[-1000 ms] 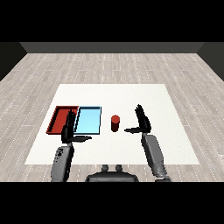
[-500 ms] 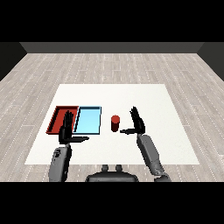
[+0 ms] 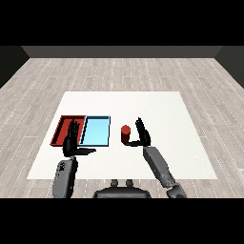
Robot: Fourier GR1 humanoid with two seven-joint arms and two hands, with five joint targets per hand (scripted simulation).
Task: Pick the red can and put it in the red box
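We look down across the white table, which stands on a floor of pale grey planks. Near the left part of the table two trays lie side by side and touch each other: the red tray on the outside and the light blue tray next to it, toward the middle. The red can stands upright on the bare table, just beside the right edge of the light blue tray, so it is not in any tray. Our right hand is just to the right of the can, with the palm turned toward it; the fingers are straight and point up and away from us, and the thumb reaches out toward the foot of the can. The hand is spread apart and does not close on the can; whether the thumb tip touches the can we cannot tell. Our left hand is raised over the near edge of the two trays, in front of the place where they meet. Its fingers are also straight and apart, the thumb sticks out to the right, and it holds nothing.
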